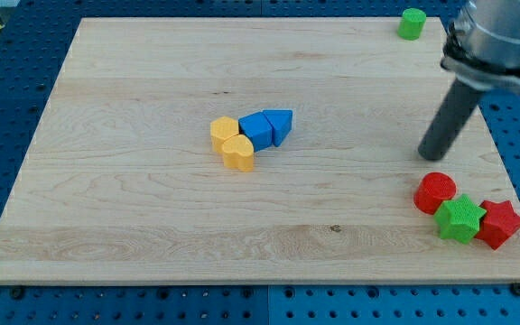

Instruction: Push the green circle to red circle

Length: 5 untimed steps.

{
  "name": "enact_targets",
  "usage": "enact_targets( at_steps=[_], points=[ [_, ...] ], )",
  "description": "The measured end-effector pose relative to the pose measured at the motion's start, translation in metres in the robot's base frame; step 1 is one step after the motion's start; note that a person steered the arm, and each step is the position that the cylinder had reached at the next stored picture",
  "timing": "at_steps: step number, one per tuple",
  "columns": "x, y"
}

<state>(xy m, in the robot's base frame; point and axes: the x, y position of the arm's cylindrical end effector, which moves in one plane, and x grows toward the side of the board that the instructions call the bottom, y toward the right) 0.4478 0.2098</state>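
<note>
The green circle (pixel 412 23) stands at the view's top right, near the board's top edge. The red circle (pixel 435 191) lies at the lower right, touching a green star (pixel 460 219). My tip (pixel 431 155) rests on the board just above the red circle, a little apart from it, and far below the green circle. The rod rises up and to the right out of view.
A red star (pixel 500 223) sits right of the green star near the board's right edge. Two yellow blocks (pixel 231 143), a blue cube (pixel 257 128) and a blue triangle (pixel 279 125) cluster near the board's middle.
</note>
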Motion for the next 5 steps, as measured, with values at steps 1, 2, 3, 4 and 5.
enact_targets(
  at_steps=[1, 2, 3, 4, 5],
  points=[
    [-0.067, -0.007],
    [-0.126, -0.032],
    [-0.182, -0.056],
    [-0.248, -0.055],
    [-0.256, -0.051]
  ],
)
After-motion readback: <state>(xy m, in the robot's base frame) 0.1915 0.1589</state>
